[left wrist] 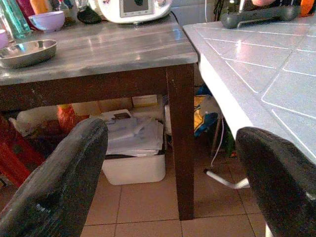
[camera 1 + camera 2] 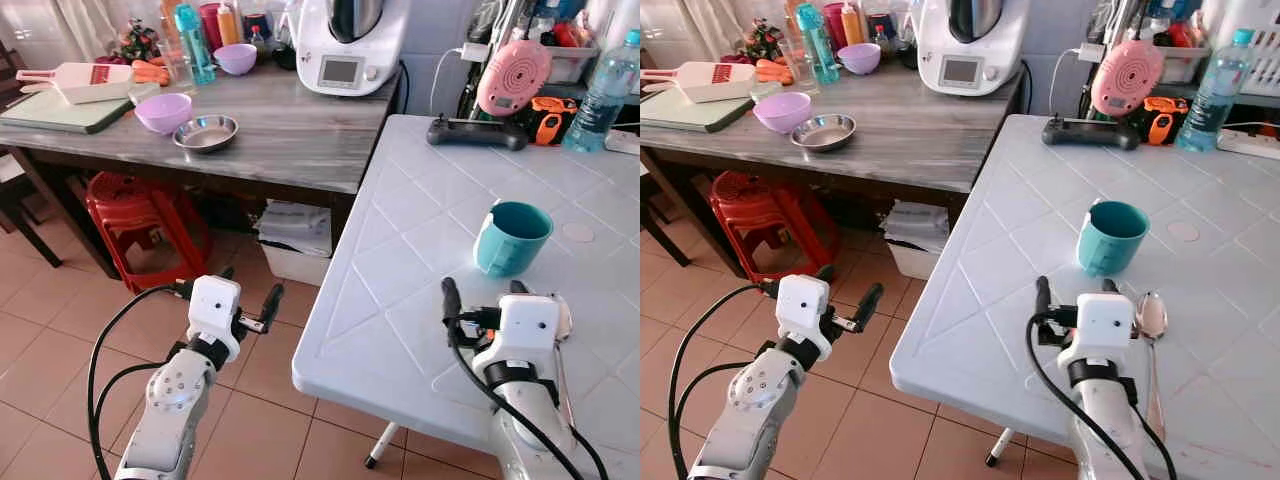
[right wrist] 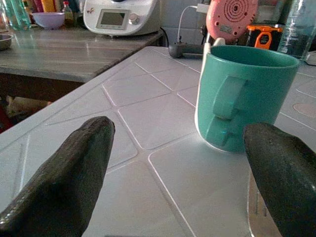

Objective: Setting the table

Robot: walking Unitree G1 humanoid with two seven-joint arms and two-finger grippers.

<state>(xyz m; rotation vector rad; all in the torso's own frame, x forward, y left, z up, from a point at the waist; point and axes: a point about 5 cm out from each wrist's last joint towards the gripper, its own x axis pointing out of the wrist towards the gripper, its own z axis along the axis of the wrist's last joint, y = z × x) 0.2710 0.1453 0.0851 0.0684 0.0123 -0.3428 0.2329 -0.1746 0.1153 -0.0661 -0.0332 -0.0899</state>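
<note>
A teal mug (image 2: pixel 510 237) stands upright on the white table (image 2: pixel 400 300), its handle turned toward me. My right gripper (image 2: pixel 484 295) hovers low over the table just in front of the mug, open, with nothing between its fingers; the mug (image 3: pixel 242 94) is seen close ahead in the right wrist view. A metal spoon (image 2: pixel 1151 315) lies on the table beside the right wrist, partly hidden by it. My left gripper (image 2: pixel 250 290) is open and held over the tiled floor, left of the white table's corner.
A wooden side table (image 2: pixel 290 140) to the left carries two purple bowls (image 2: pixel 163 112), a steel bowl (image 2: pixel 205 132), bottles and a white appliance (image 2: pixel 345 45). A red stool (image 2: pixel 135 215) and a white bin (image 2: pixel 295 262) sit under it. A controller (image 2: pixel 477 132) and water bottle (image 2: pixel 603 95) stand at the white table's back.
</note>
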